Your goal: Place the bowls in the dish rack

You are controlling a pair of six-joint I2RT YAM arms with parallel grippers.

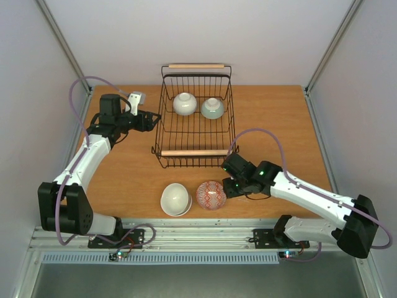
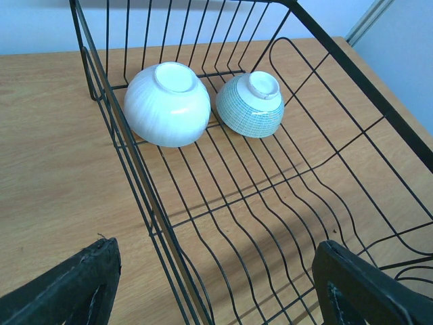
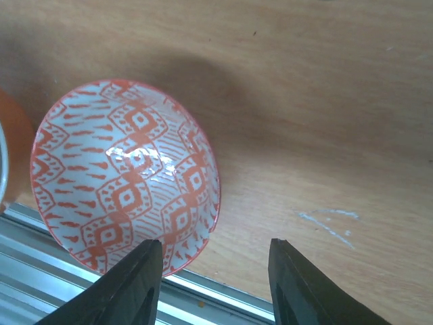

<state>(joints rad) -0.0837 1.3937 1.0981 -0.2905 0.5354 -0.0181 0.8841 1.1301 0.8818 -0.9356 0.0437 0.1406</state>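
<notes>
Nears the rim of the red-patterned bowl (image 3: pixel 128 176) by the table's (image 1: pixel 124 180) near edge, right fingers (image 3: pixel 139 288) apart, not yet clamped, left fingers (image 2: pixel 67 291) spread empty at the dish rack (image 1: pixel 194 152); could pinch shallow and flip it.

We find no legible text, label, brand or number in any view. The red-patterned bowl (image 3: pixel 128 183) carries only a repeating geometric motif. The upturned feet of the white bowl (image 2: pixel 168 101) and the green bowl (image 2: pixel 250 105) in the dish rack (image 2: pixel 358 78) show no readable mark.
</notes>
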